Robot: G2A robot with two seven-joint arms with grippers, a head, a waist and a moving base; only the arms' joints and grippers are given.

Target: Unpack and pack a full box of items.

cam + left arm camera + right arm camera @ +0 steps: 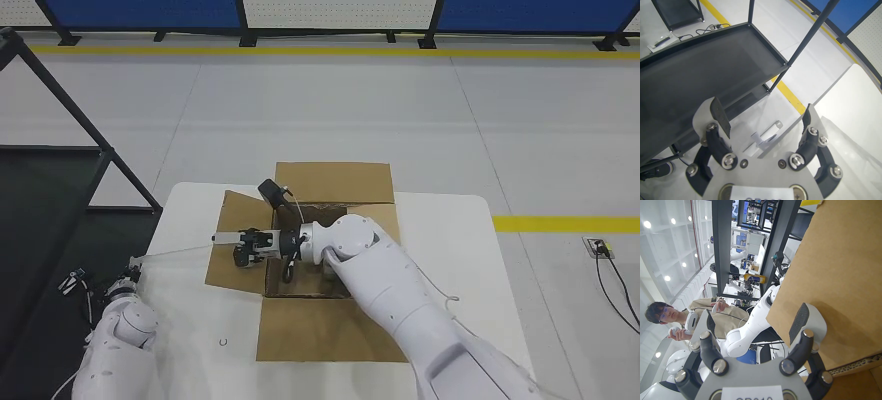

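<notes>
Hands: left hand [762,106] released and empty at the table's [450,230] near-left edge, well apart from the box [335,182] | right hand [755,308] released, empty, out over the box's left flap [829,275], one finger [798,321] beside it | right arm [400,290] far nearer, hand pointing left, away from box's middle.

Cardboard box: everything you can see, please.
The cardboard box is brown corrugated board, standing on the table, top open. Far, near and left flaps are folded outward. The right arm stretches across the opening, hiding most of the inside. The open right gripper sits at the left flap, one finger over its face; contact unclear. The right arm's black wrist camera with a cable is above the far-left corner.
</notes>
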